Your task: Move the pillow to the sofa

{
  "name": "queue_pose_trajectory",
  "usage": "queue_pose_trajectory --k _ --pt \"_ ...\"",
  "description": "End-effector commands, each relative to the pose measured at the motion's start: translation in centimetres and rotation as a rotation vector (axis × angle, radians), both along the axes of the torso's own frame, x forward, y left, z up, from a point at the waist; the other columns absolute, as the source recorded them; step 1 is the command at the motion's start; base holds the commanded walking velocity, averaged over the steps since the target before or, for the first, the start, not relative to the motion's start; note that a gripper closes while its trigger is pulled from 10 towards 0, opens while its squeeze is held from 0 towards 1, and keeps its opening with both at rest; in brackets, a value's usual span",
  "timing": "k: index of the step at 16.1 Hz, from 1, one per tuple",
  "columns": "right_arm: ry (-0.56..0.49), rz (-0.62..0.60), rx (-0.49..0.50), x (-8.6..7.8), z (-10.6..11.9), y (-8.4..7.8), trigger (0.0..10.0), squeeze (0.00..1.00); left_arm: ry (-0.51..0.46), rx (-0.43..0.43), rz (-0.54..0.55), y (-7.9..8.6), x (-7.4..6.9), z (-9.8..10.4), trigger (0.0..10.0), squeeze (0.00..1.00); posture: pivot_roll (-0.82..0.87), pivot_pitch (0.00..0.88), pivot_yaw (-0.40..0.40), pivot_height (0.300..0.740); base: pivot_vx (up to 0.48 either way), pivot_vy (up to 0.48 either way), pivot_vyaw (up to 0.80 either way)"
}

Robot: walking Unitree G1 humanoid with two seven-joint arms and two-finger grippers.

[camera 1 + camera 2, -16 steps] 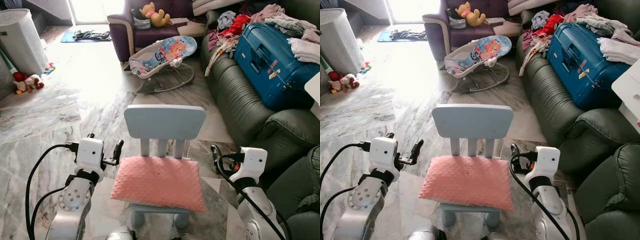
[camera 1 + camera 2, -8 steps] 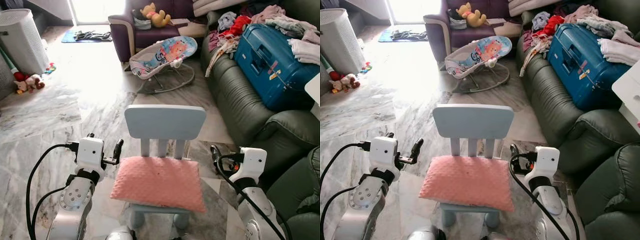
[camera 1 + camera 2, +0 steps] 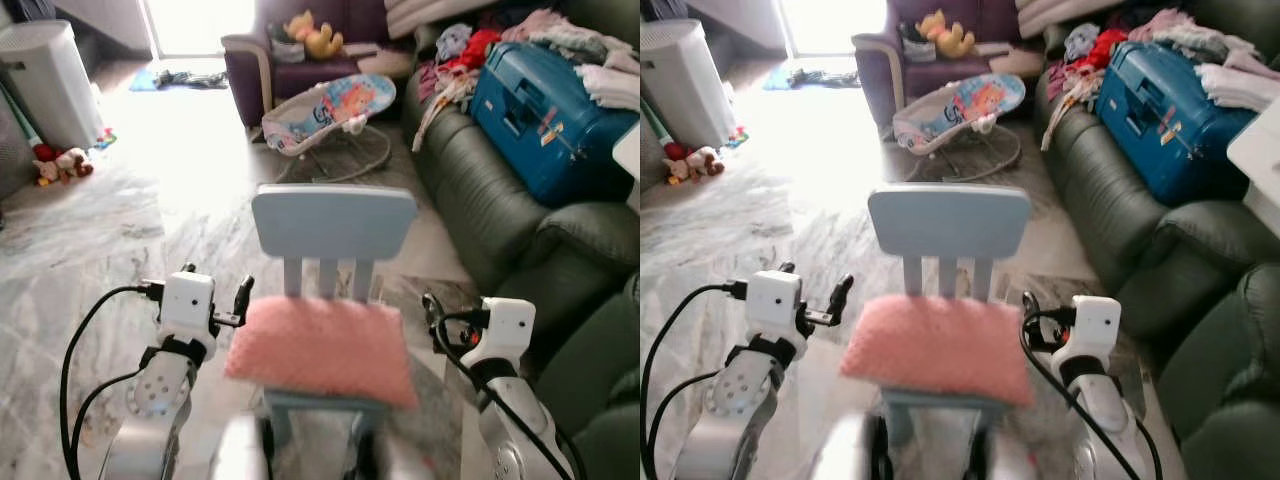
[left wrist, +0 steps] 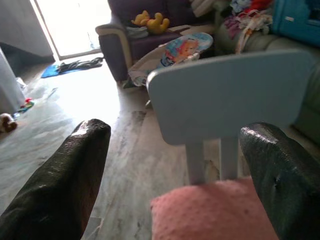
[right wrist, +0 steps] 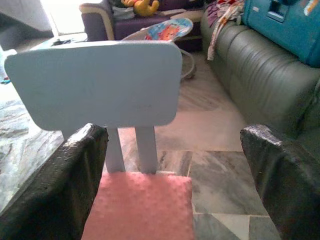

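A pink pillow [image 3: 320,345] lies flat on the seat of a small light-blue chair [image 3: 335,222] directly in front of me. My left gripper [image 4: 177,131] is open at the pillow's left edge, its fingers [image 3: 240,295] spread wide and pointing past the chair back. My right gripper [image 5: 175,134] is open at the pillow's right edge, level with the seat. Neither gripper touches the pillow. A dark green leather sofa [image 3: 480,200] runs along the right side.
A blue suitcase [image 3: 540,110] and heaps of clothes [image 3: 455,55] cover the sofa's far seats. A baby bouncer [image 3: 330,110] stands on the marble floor behind the chair, before a purple armchair [image 3: 285,65]. A white basket [image 3: 50,80] and toys [image 3: 60,165] are at far left.
The whole picture has shifted slightly and blurred, so the camera moved. Both grippers stay open on either side of the pillow, which rests on the chair as before.
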State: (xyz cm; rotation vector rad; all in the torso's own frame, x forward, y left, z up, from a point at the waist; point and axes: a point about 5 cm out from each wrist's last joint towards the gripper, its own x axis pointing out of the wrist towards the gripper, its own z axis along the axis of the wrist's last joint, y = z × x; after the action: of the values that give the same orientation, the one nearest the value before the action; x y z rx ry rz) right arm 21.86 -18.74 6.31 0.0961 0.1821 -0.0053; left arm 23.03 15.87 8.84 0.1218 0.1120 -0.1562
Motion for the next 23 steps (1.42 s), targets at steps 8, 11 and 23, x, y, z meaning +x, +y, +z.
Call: queue_pose_trajectory --k 8,11,23 --pt "-0.011 0.000 0.019 0.4 0.2 0.1 10.0 0.00 -0.024 0.049 0.063 0.4 0.8 0.6 10.0 0.00 0.04 0.000 0.003 0.595 0.000 0.000 0.00" --pt "-0.016 0.007 0.019 0.7 0.3 0.1 10.0 0.00 -0.030 0.052 0.060 0.0 0.9 0.7 10.0 0.00 0.04 0.000 -0.002 0.595 0.000 0.000 0.00" --pt "-0.024 0.035 0.003 1.3 0.5 0.0 10.0 0.00 -0.044 0.059 0.067 -0.6 1.3 0.8 10.0 0.00 0.04 0.000 -0.020 0.525 0.000 0.000 0.00"
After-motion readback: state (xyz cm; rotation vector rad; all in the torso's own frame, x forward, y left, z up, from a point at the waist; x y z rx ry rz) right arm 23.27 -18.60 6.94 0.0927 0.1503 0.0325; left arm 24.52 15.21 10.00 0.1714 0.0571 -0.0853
